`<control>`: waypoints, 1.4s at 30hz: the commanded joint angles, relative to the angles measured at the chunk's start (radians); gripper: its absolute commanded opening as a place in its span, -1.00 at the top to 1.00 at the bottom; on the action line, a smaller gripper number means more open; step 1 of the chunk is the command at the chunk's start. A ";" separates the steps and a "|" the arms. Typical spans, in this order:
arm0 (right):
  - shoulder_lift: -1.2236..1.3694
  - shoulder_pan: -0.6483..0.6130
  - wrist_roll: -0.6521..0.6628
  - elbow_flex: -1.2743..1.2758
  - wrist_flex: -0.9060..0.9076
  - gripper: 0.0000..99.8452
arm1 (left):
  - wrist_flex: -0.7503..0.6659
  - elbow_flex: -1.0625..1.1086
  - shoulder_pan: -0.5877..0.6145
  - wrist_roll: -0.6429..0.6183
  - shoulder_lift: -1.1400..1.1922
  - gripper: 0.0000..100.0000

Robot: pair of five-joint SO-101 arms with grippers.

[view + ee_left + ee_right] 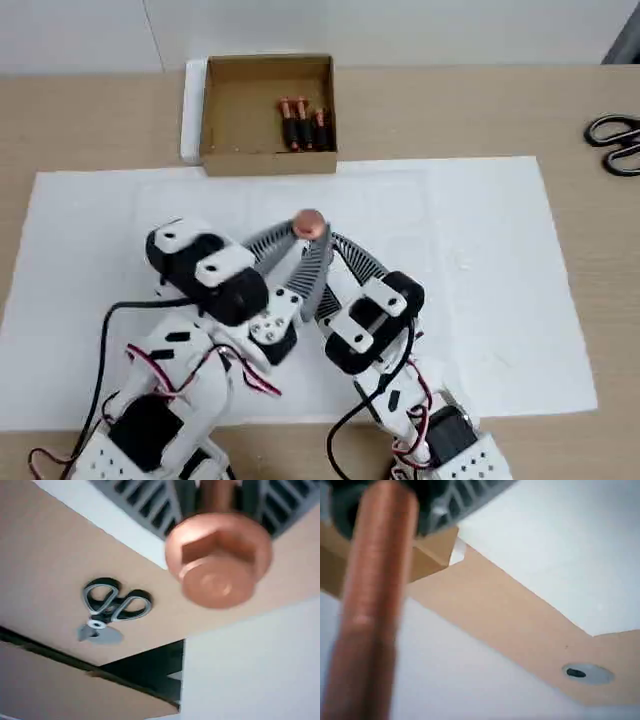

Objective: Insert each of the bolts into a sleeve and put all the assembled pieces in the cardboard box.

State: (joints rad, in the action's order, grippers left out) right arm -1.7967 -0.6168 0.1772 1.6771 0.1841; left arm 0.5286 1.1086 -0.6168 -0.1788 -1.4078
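Elsewhere, scissors (pixel 615 143) lie apart from the cardboard box (pixel 270 163).

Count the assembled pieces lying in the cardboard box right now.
3, side by side near the right wall of the cardboard box: left piece, middle piece, right piece. The near wall could hide more.

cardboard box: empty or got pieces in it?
Not empty: cardboard box holds three assembled pieces, lying side by side beside one wall.

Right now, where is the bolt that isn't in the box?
In the high view the bolt sits in the left gripper over the white sheet, just in front of the cardboard box.
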 commanded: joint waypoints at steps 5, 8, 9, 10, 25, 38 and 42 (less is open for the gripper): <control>-0.018 -0.004 0.002 0.006 0.001 0.99 | 0.006 -0.051 0.008 0.068 0.006 0.99; -0.018 -0.004 0.002 0.006 0.001 0.99 | 0.003 -0.059 0.009 0.127 0.005 0.99; -0.018 -0.004 0.002 0.006 0.001 0.99 | -0.002 -0.062 0.009 0.127 0.005 0.99; -0.018 -0.004 0.002 0.006 0.001 0.99 | -0.017 -0.065 0.009 0.127 0.003 0.99; -0.018 -0.004 0.002 0.006 0.001 0.99 | -0.247 -0.028 0.009 0.130 0.005 0.99; -0.018 -0.004 0.002 0.006 0.001 0.99 | -0.267 0.094 0.008 0.130 0.005 0.99; -0.018 -0.004 0.002 0.006 0.002 0.99 | -0.267 0.104 0.009 0.130 0.003 0.99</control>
State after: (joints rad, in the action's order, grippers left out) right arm -1.7967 -0.6183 0.1772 1.6771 0.1841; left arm 0.2908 1.2190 -0.6122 -0.0591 -1.4032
